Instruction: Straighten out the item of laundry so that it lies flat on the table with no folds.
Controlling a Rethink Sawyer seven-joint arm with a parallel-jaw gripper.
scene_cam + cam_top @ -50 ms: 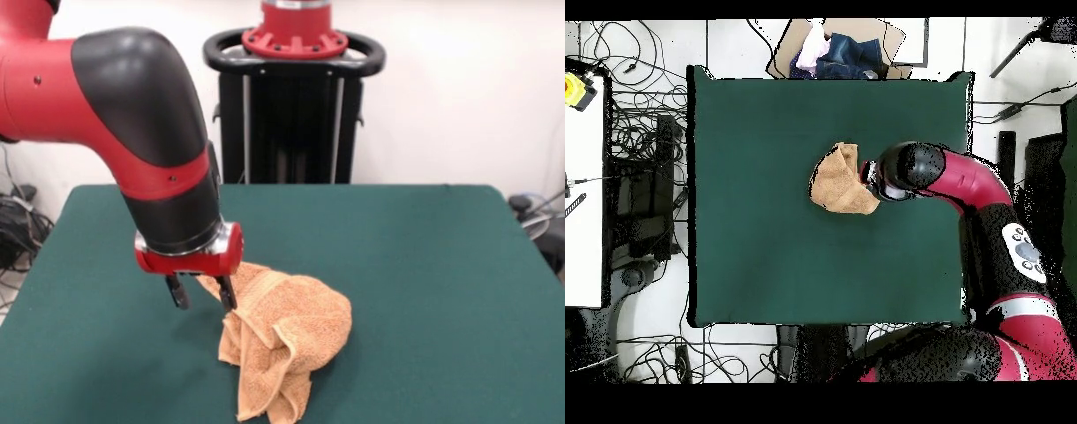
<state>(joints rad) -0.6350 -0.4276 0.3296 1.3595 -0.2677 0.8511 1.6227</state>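
No text, brand, number or sign could be read in either view. The towel showed no legible label, and the arm's grey panel perhaps bore markings, too small to read.

The table has a dark green felt-like top, and the only thing lying on it is the orange-tan towel (bunched in folds, not spread flat), with bare green on every side.
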